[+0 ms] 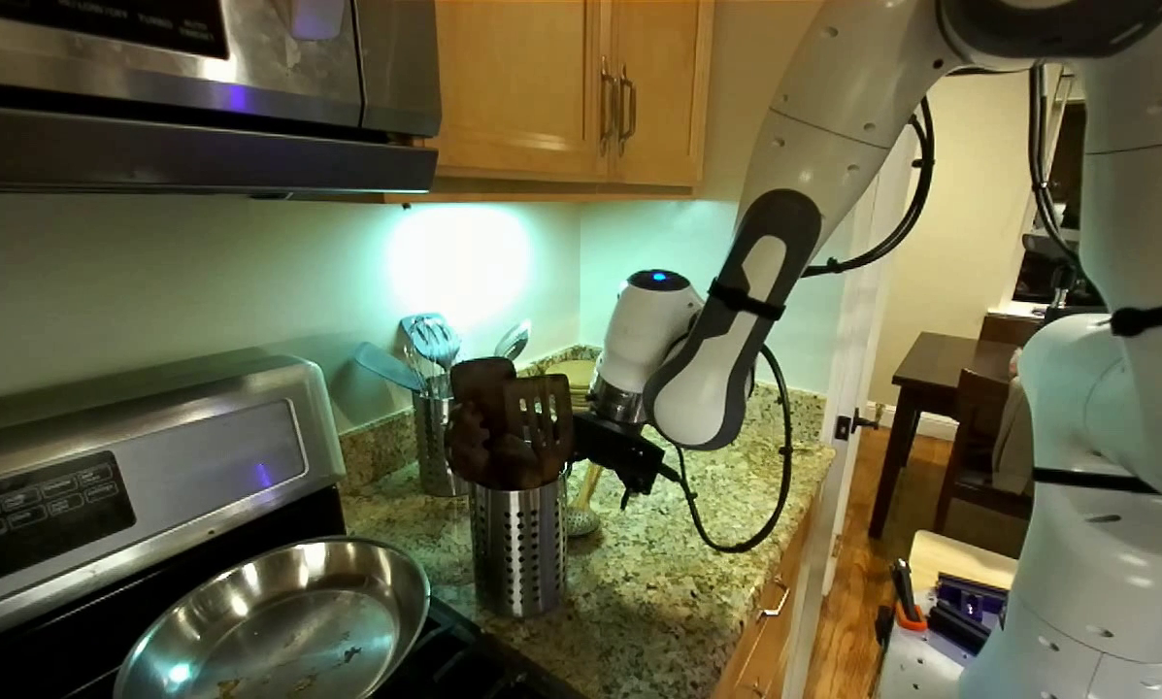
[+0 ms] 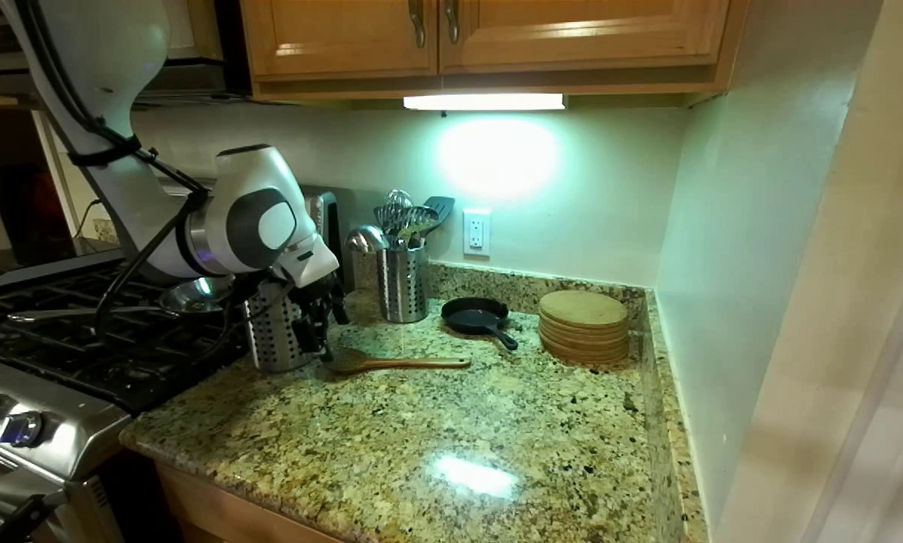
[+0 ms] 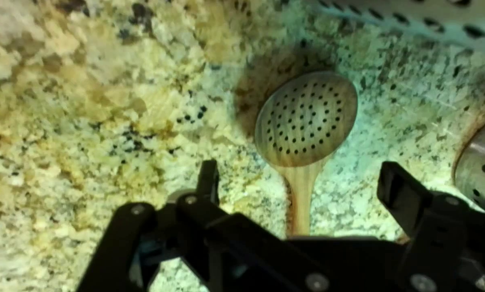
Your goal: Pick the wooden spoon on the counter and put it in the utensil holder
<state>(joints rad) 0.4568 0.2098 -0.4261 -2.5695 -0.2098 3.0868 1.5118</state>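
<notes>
The wooden spoon (image 2: 406,363) lies on the granite counter (image 2: 376,445). Its bowl, with several small holes, shows in the wrist view (image 3: 307,117) and in an exterior view (image 1: 582,520). A metal utensil holder (image 1: 519,558) with dark utensils stands near the spoon's bowl. It is partly hidden by the arm in an exterior view (image 2: 274,339), and its perforated wall shows in the wrist view (image 3: 412,18). My gripper (image 3: 298,170) is open and empty, fingers apart on either side of the spoon's neck as seen from the wrist. It also shows in an exterior view (image 2: 321,324). The handle's far end is hidden in the wrist view.
A similar metal holder (image 2: 403,286) with grey utensils stands at the back wall. A small black skillet (image 2: 475,314) and a stack of round boards (image 2: 583,328) stand behind the spoon. A steel frying pan (image 1: 280,621) sits on the stove. Cabinets (image 2: 345,34) hang above.
</notes>
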